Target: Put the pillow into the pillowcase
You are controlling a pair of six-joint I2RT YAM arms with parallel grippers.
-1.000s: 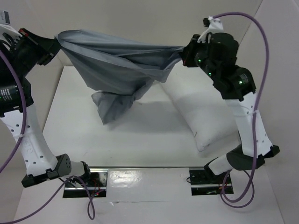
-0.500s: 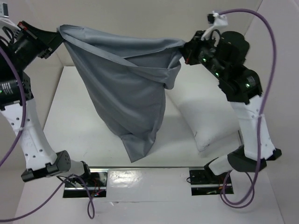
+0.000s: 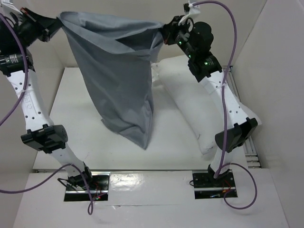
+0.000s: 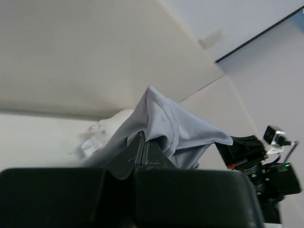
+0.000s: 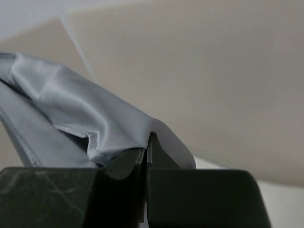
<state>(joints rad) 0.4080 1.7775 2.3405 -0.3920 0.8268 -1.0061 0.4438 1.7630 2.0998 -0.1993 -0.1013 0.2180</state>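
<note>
The grey pillowcase point(image 3: 121, 80) hangs high above the table, its mouth edge stretched between both grippers and its body drooping to a point near the table. My left gripper point(image 3: 56, 24) is shut on the left corner of the mouth; the cloth point(image 4: 171, 128) shows pinched between its fingers. My right gripper point(image 3: 166, 34) is shut on the right corner, cloth point(image 5: 95, 123) folded over its fingertips. The white pillow point(image 3: 192, 107) lies on the table at the right, under my right arm, its far end partly hidden by the pillowcase.
White walls point(image 3: 270, 71) enclose the table at the back and on both sides. The right arm's elbow point(image 3: 235, 135) hangs over the pillow's near end. The arm bases point(image 3: 85, 183) sit on a glossy strip at the near edge.
Both arms have moved toward the back and the right gripper has moved left. The pillowcase, bunched a second ago, now hangs unfurled and long. The pillow has not moved.
</note>
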